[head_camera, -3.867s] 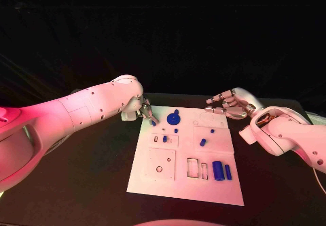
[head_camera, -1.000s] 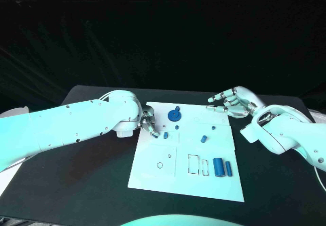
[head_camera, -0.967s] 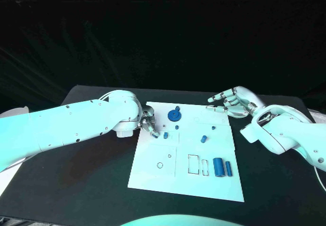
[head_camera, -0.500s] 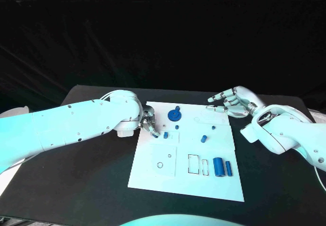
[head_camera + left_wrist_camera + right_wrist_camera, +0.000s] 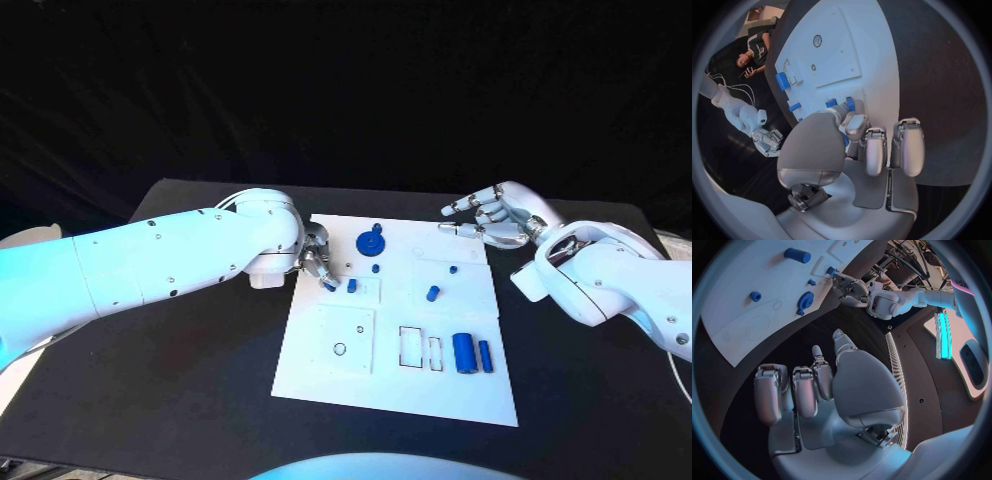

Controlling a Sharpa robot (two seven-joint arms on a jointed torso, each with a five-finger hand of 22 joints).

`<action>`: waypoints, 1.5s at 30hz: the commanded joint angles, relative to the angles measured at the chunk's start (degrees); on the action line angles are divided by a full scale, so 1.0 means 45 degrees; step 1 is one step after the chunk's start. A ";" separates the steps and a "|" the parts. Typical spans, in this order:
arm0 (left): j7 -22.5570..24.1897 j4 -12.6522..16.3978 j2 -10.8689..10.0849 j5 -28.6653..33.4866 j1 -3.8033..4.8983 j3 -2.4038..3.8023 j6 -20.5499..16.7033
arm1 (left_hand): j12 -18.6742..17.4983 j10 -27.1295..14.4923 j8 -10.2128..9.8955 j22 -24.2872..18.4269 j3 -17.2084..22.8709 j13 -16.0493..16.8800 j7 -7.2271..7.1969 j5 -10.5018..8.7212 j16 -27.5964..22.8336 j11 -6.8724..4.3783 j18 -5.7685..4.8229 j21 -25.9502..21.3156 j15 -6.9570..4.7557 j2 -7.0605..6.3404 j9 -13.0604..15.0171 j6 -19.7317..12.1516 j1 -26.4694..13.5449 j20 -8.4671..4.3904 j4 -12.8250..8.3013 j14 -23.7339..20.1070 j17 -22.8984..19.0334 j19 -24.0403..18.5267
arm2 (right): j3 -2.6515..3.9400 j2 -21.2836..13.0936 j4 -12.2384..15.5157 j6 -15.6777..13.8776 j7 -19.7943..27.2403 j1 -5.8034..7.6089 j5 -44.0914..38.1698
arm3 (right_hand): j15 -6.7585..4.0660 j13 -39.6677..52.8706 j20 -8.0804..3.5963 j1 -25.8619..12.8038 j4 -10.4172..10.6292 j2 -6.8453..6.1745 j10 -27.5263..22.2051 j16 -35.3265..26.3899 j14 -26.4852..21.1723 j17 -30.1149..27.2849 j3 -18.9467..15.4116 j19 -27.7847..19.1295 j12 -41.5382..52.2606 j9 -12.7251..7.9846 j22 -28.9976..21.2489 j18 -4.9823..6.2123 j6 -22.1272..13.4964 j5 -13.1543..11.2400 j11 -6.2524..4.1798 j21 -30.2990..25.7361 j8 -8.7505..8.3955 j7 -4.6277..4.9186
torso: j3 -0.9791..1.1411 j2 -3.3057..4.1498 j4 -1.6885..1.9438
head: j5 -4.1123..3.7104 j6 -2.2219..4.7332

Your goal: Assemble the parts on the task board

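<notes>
The white task board (image 5: 361,375) lies mid-table. My left hand (image 5: 315,262) reaches over its left edge. Its fingertips pinch a small blue part (image 5: 850,104) down at the board, right beside a standing blue part (image 5: 351,286) (image 5: 831,103). A blue gear (image 5: 371,243) and a small peg (image 5: 375,268) sit just beyond. Another blue piece (image 5: 431,294) stands mid-board. A thick blue cylinder (image 5: 463,353) and a thin one (image 5: 485,356) lie at the near right. My right hand (image 5: 490,220) hovers off the far right corner, fingers apart, holding nothing.
Empty cut-outs mark the board: a round hole (image 5: 339,350) near left and two rectangular slots (image 5: 411,350) beside the cylinders. Black tabletop (image 5: 173,370) surrounds the board. In the right wrist view the gear (image 5: 806,299) and the left hand (image 5: 856,290) show beyond my fingers.
Since 3.9 s ago my left hand has carried the small blue part from the board's far left corner toward me, to the standing part. Over the last second it barely moved. The right hand stayed still.
</notes>
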 commanded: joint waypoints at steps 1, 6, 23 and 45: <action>-0.0198 0.0011 0.0070 0.0375 -0.0146 -0.0101 0.0792 | 0.0049 0.0094 0.0071 0.2283 0.0489 0.0028 -0.0283 0.0104 0.0040 -0.0026 0.0012 0.0042 -0.0077 -0.0076 0.0056 0.0338 -0.0344 -0.0127 -0.0376 0.1339 0.3351 0.0830 | 0.0001 -0.0003 0.0024 0.0164 0.0036 -0.0009 -0.0105 | -0.0057 0.1357 -0.0054 0.0061 -0.0034 0.0088 0.0016 -0.0082 0.1118 0.2456 -0.0040 0.0200 -0.0082 0.0022 0.0869 0.0072 0.0114 0.0065 -0.0051 -0.0055 0.0005 0.0002 | -0.0002 -0.0004 -0.0003 | 0.0000 -0.0025; -0.0229 -0.0010 0.0079 0.0406 -0.0150 -0.0101 0.0957 | 0.0087 0.0138 0.0129 0.2375 0.0424 0.0048 -0.0324 0.0496 0.0040 -0.0061 -0.0012 0.0116 -0.0109 -0.0112 0.0106 0.0435 -0.0962 -0.0156 -0.0090 0.1339 0.3351 0.0874 | 0.0001 -0.0005 0.0025 0.0177 0.0042 -0.0009 -0.0105 | -0.0057 0.1357 -0.0054 0.0061 -0.0034 0.0088 0.0016 -0.0082 0.1118 0.2456 -0.0040 0.0200 -0.0082 0.0022 0.0869 0.0072 0.0114 0.0065 -0.0051 -0.0055 0.0005 0.0002 | 0.0006 -0.0003 0.0005 | -0.0001 -0.0035; -0.0265 -0.0257 0.0208 0.0418 -0.0152 -0.0105 0.0465 | 0.0298 0.0309 0.0263 0.2617 0.0319 0.0239 -0.0392 0.0687 0.0040 -0.0115 -0.0078 0.0317 -0.0149 -0.0067 0.0210 0.0661 -0.2025 -0.0189 0.0369 0.1339 0.3351 0.0986 | 0.0001 -0.0048 0.0071 0.0218 0.0011 -0.0009 -0.0131 | -0.0058 0.1352 -0.0056 0.0072 -0.0048 0.0103 0.0014 -0.0088 0.1117 0.2448 -0.0053 0.0198 -0.0087 0.0022 0.0863 0.0073 0.0120 0.0061 -0.0050 -0.0059 0.0004 0.0004 | 0.0002 -0.0002 0.0013 | 0.0022 -0.0037; -0.0241 -0.0481 0.0369 0.0419 -0.0172 -0.0114 0.0645 | 0.0476 0.0458 0.0295 0.2760 0.0058 0.0431 -0.0438 0.0708 0.0040 -0.0150 -0.0117 0.0437 -0.0172 -0.0318 0.0239 0.0840 -0.2770 -0.0209 0.0606 0.1339 0.3351 0.1050 | 0.0001 -0.0063 0.0075 0.0244 0.0004 -0.0009 -0.0140 | -0.0058 0.1352 -0.0056 0.0072 -0.0048 0.0103 0.0014 -0.0088 0.1117 0.2448 -0.0053 0.0198 -0.0087 0.0022 0.0863 0.0073 0.0120 0.0061 -0.0050 -0.0059 0.0004 0.0004 | -0.0004 -0.0006 0.0003 | 0.0000 -0.0046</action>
